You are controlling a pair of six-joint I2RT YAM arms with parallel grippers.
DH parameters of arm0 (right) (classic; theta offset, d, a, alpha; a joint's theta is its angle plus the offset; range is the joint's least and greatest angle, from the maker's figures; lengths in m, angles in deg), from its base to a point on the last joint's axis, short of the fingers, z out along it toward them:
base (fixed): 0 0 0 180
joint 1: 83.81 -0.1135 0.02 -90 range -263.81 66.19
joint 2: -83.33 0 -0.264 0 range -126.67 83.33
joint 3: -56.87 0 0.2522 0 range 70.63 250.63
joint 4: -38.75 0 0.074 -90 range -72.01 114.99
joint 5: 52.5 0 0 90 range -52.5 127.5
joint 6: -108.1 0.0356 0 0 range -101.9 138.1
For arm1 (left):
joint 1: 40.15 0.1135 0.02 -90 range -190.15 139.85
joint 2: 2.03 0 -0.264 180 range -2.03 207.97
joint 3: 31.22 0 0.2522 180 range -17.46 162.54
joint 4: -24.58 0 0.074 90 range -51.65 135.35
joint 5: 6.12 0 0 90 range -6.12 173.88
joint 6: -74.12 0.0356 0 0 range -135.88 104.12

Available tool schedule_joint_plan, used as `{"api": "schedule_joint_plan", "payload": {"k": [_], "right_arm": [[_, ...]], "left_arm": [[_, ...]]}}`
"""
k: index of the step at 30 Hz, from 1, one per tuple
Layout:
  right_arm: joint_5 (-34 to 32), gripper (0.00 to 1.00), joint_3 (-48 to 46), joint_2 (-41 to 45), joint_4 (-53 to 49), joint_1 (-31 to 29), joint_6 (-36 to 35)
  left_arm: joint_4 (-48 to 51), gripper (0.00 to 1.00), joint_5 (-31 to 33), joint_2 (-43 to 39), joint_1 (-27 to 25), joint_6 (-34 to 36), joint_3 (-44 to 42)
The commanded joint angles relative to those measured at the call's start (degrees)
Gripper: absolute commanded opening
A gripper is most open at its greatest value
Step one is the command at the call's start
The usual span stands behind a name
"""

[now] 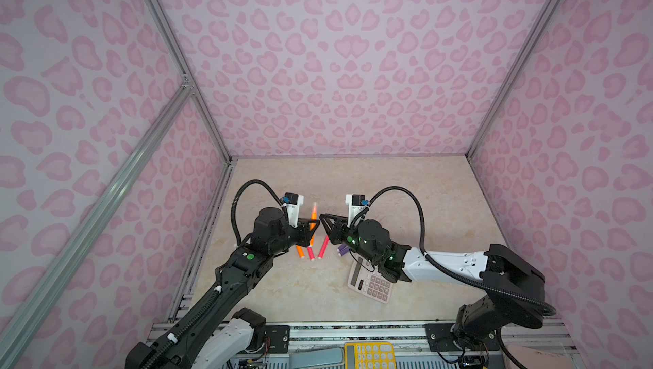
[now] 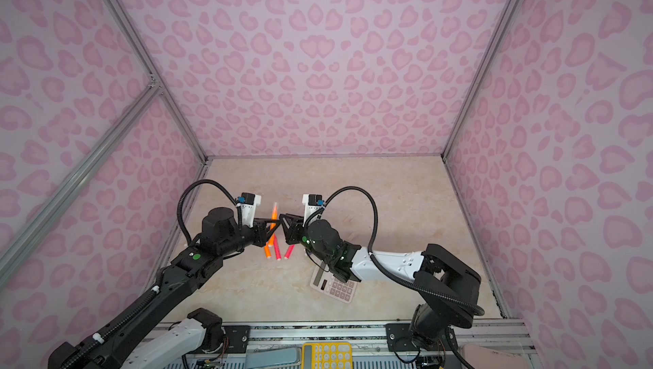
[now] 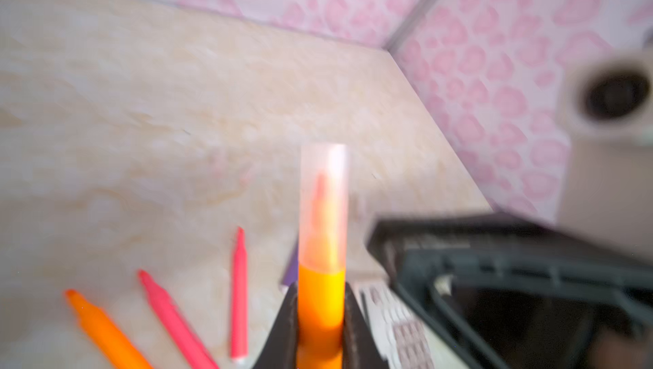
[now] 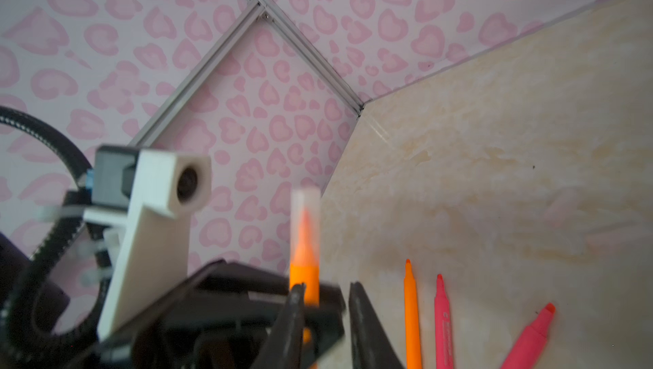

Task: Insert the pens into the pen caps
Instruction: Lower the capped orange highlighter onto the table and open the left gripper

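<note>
With the left end effector (image 3: 321,293) pinching the orange pen (image 3: 321,307) upright above the counter (image 3: 176,102), clear cap (image 3: 323,201) over its tip, the right end effector (image 4: 327,287), jaws spread alongside, should draw straight back without knocking the cap.

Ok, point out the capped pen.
The orange pen upright in the left claw: a clear cap covers its tip. The orange and pink ones on the table are bare.
</note>
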Motion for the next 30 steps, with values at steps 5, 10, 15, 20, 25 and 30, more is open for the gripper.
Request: {"api": "schedule_joint_plan", "payload": {"k": [5,10,15,20,25,30], "right_arm": [[3.64,0.68,-1.68,2.59,-3.55,1.54,-2.43],[1.77,0.76,-3.23,4.88,-4.49,2.17,-3.14],[1.48,0.74,-4.78,5.34,-4.58,3.37,-2.28],[1.07,0.75,-4.99,5.18,-5.03,3.97,-2.11],[1.28,0.75,-4.79,4.62,-5.37,4.49,-2.02],[1.70,0.75,-4.48,3.73,-5.57,4.96,-1.85]], "left_arm": [[-8.31,0.04,11.07,2.86,-0.61,-2.22,0.94],[-4.73,0.04,17.58,5.75,0.24,-4.75,1.71],[3.81,0.04,23.45,11.05,6.20,-10.47,3.36],[10.11,0.04,25.18,17.22,13.21,-16.26,3.48],[10.99,0.03,23.44,21.64,17.62,-20.47,1.90],[12.22,0.03,22.58,26.83,18.65,-20.90,3.22]]}}
